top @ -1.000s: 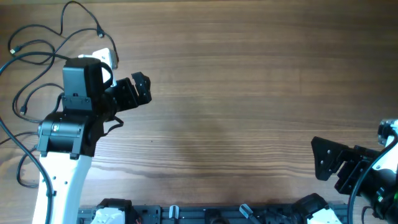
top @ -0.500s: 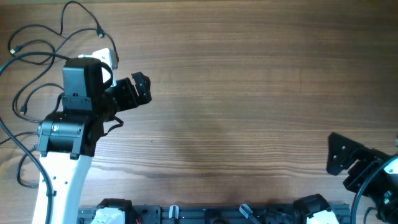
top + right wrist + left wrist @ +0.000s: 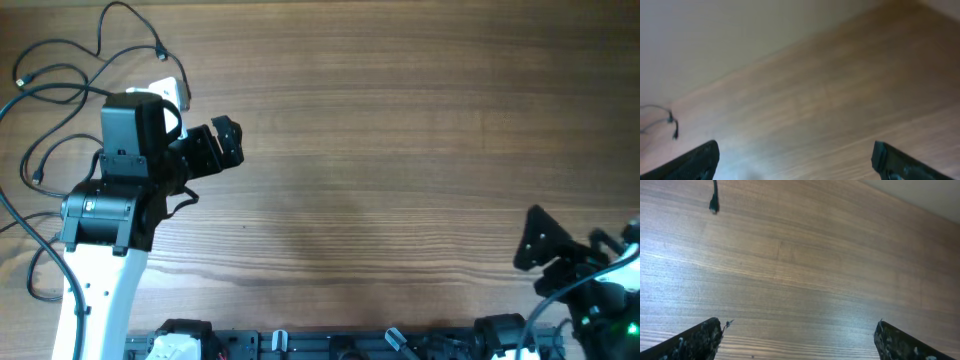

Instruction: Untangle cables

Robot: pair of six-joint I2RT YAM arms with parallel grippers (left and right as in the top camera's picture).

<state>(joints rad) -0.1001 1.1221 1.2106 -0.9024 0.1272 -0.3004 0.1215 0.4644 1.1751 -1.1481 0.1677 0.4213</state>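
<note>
Several thin black cables (image 3: 60, 85) loop over the far left of the wooden table (image 3: 400, 150), partly hidden under my left arm. One plug end (image 3: 713, 203) lies at the top left of the left wrist view. Cable ends (image 3: 671, 122) show far off at the left of the blurred right wrist view. My left gripper (image 3: 222, 143) is open and empty, just right of the cables; its fingertips (image 3: 797, 340) frame bare wood. My right gripper (image 3: 540, 245) is open and empty at the near right corner, fingertips (image 3: 797, 160) wide apart.
A white tag or small block (image 3: 170, 88) sits by the left arm's wrist among the cables. The arm bases and black mounts (image 3: 330, 345) line the near edge. The table's far edge meets a pale wall (image 3: 715, 40).
My right arm has drawn back toward the near right corner and turned; its gripper now points down at a slant. The left arm and the cables have not moved.
</note>
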